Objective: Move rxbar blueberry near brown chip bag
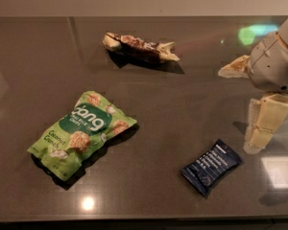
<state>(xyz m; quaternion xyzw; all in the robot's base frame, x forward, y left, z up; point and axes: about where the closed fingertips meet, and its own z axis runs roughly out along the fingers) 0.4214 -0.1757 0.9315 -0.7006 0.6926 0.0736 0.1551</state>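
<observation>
The rxbar blueberry (212,166), a small flat navy wrapper with white text, lies on the dark tabletop at the front right. The brown chip bag (140,47), long and wrinkly with cream ends, lies at the back centre. My gripper (247,102) hangs at the right edge, above and to the right of the rxbar. Its two cream fingers (261,123) are spread apart with nothing between them. It touches neither object.
A bright green Dang chip bag (81,133) lies at the front left. The dark glossy table (182,109) has its front edge along the bottom of the view. A pale wall runs behind the table.
</observation>
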